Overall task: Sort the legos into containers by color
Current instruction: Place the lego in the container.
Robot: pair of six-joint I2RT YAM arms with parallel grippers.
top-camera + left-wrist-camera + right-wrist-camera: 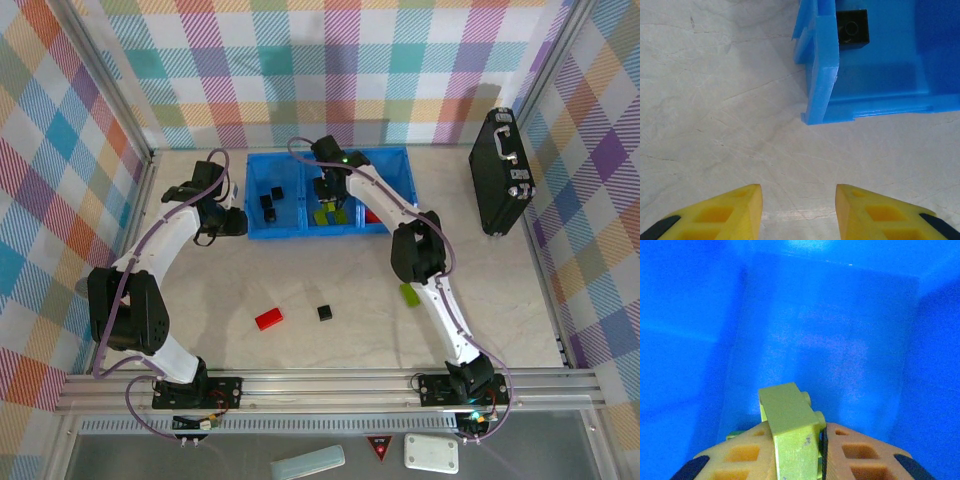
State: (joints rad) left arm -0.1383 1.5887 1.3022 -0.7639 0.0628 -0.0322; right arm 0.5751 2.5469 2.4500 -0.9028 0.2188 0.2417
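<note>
The blue tray (390,158) of three containers lies at the back of the table. Its left container holds black legos (268,201), the middle one lime-green legos (321,216), and the right one a red lego (372,214). My right gripper (336,200) hangs over the middle container, shut on a lime-green lego (790,425) that sticks out above the fingertips, with blue tray walls (830,330) all round. My left gripper (799,192) is open and empty over bare table, just off the tray's left corner (822,70). A black lego (852,27) lies inside that corner.
Three loose legos lie on the table's near half: a red one (268,319), a black one (324,313) and a lime-green one (410,295) beside the right arm. A black briefcase (503,172) stands at the right wall.
</note>
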